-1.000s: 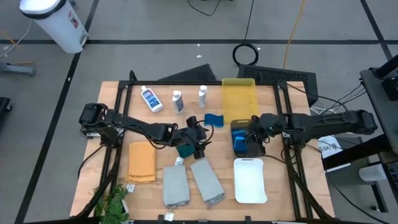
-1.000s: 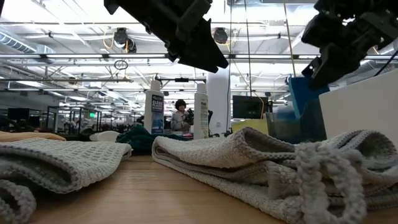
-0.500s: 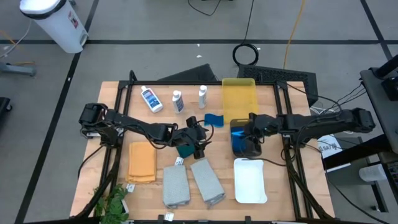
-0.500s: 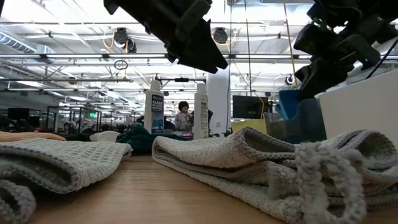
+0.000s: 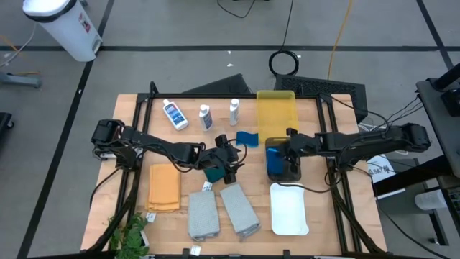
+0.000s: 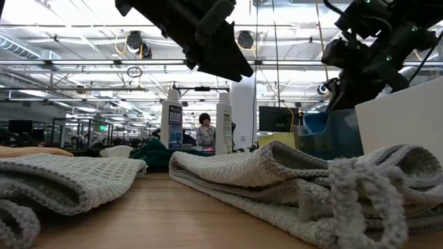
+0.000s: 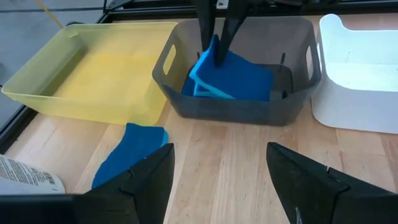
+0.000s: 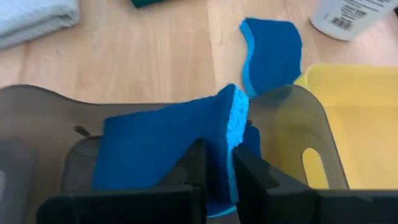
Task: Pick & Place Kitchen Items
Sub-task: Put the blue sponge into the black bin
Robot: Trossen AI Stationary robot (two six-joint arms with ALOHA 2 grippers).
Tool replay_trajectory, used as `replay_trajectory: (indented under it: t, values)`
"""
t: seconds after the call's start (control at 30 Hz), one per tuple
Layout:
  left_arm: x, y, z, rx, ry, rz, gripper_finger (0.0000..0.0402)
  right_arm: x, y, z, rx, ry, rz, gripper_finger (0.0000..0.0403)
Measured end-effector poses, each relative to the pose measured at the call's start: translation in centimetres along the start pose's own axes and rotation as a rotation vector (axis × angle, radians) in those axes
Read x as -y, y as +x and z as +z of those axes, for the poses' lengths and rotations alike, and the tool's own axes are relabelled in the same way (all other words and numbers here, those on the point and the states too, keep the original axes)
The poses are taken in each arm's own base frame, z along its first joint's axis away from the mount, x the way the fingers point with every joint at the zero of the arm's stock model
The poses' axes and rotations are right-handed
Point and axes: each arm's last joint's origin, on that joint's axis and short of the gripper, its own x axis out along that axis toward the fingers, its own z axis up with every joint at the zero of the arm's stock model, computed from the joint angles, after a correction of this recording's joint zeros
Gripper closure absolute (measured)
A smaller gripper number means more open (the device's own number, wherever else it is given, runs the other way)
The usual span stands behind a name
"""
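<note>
1. My right gripper (image 5: pixel 290 154) is down in the grey tray (image 5: pixel 272 145), right of centre in the high view. Its jaws stand close together with the edge of a blue sponge (image 8: pixel 186 140) between them; whether they pinch it or have begun to let go, I cannot tell.
2. That sponge leans inside the grey tray, so I judge this one placement all but done — release and lift out remain.
3. My left gripper (image 5: pixel 231 171) waits near the middle of the high view, just over the green cloth (image 5: pixel 214 173), jaws apart and holding nothing.
4. Left to do, as I judge it:
   - a second sponge (image 5: pixel 246 137) lies on the table just left of the yellow tray (image 5: pixel 277 97);
   - three bottles (image 5: pixel 204 116) sit at upper centre-left, one lying down;
   - the orange towel (image 5: pixel 164 186) and two grey towels (image 5: pixel 219 211) lie along the lower part.
5. The yellow tray and the white tray (image 5: pixel 289 210) hold nothing I can see — most of the job is ahead.
</note>
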Motion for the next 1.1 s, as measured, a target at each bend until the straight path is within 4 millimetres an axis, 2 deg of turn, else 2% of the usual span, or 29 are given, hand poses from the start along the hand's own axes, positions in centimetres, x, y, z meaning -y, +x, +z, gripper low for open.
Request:
replay_trajectory:
  t: [0.17,0.47,0.7,0.9,1.1]
  values:
    - [0.0,0.0,0.0,0.000,0.000,0.000,0.0146,0.1,0.4,-0.1,-0.026,-0.004,-0.061,0.0321]
    - [0.0,0.0,0.0,0.000,0.000,0.000,0.0146,0.5,0.3,-0.1,-0.036,-0.027,-0.200,0.0216]
    - [0.0,0.0,0.0,0.000,0.000,0.000,0.0146,0.6,0.3,0.9,0.070,-0.045,-0.204,0.0161]
    - [0.0,0.0,0.0,0.000,0.000,0.000,0.0146,0.5,0.3,1.2,0.114,0.054,-0.164,0.0159]
    - [0.0,0.0,0.0,0.000,0.000,0.000,0.0146,0.0,0.3,1.5,0.144,0.073,0.013,0.0211]
